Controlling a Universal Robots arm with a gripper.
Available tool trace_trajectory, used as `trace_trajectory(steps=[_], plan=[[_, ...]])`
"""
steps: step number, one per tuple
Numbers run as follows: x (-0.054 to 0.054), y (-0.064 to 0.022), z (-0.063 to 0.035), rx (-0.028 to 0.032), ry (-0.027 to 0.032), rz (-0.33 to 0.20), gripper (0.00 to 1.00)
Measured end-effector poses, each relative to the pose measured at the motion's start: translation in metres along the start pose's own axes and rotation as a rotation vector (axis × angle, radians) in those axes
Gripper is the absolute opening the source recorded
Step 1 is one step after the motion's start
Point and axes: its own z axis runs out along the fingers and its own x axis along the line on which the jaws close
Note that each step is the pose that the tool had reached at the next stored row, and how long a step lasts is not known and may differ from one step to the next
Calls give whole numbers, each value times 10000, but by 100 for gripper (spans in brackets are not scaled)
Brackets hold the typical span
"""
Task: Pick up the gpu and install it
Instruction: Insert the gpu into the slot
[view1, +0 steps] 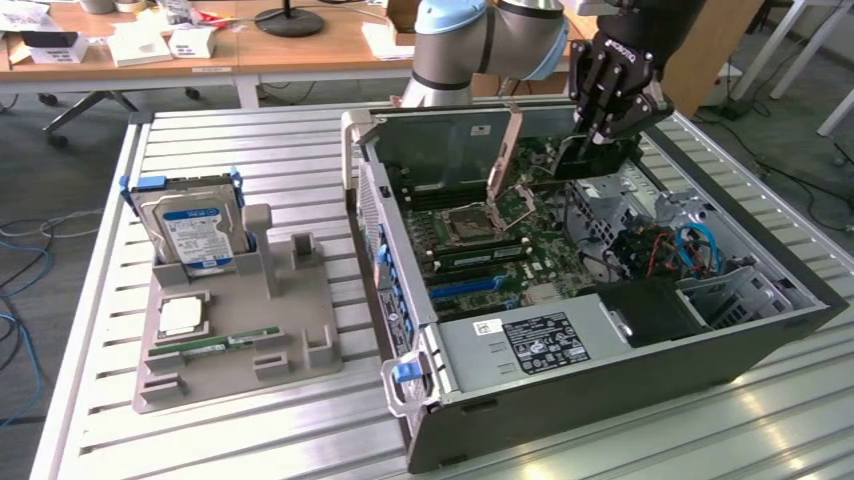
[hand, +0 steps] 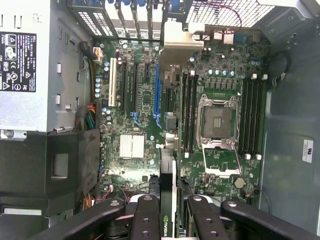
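Note:
My gripper (view1: 601, 138) hangs over the back part of the open computer case (view1: 400, 250), shut on the gpu (view1: 585, 160), a thin black card held on edge above the motherboard (view1: 501, 250). From the wrist view the gpu (hand: 168, 175) runs edge-on between my fingers (hand: 146, 220), and its silvery bracket (hand: 180, 45) points toward the case's rear slot covers. The card hovers above the board, roughly in line with the long blue slot (hand: 157, 95) and just beside it. It is clear of the slot.
A grey fixture tray (view1: 254, 340) on the exterior view's left holds a hard drive (view1: 194, 230), a processor (view1: 180, 316) and a green memory stick (view1: 214, 345). Inside the case are the power supply (view1: 527, 345), an open processor socket (hand: 218, 122) and a raised metal lever (view1: 505, 160).

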Motion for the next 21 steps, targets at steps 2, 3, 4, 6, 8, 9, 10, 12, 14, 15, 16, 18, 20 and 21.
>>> trace_trajectory(steps=[2,3,4,6,8,9,10,12,14,15,16,18,20,21], plan=[[-1,16,3,1,-3,-2,26],[-4,29,4,1,-3,-2,26],[-7,43,5,1,-1,-2,26],[-14,74,7,1,0,-2,26],[-21,103,9,1,0,-2,26],[-23,117,11,1,-1,-1,26],[-26,129,11,0,0,-1,26],[-30,154,13,0,0,-2,26],[-35,179,15,0,0,-2,26],[-37,192,15,0,0,-2,26],[-39,205,16,0,0,-2,26],[-44,232,18,0,0,-2,26],[-49,258,20,0,0,-1,26],[-51,272,21,0,0,-2,26]])
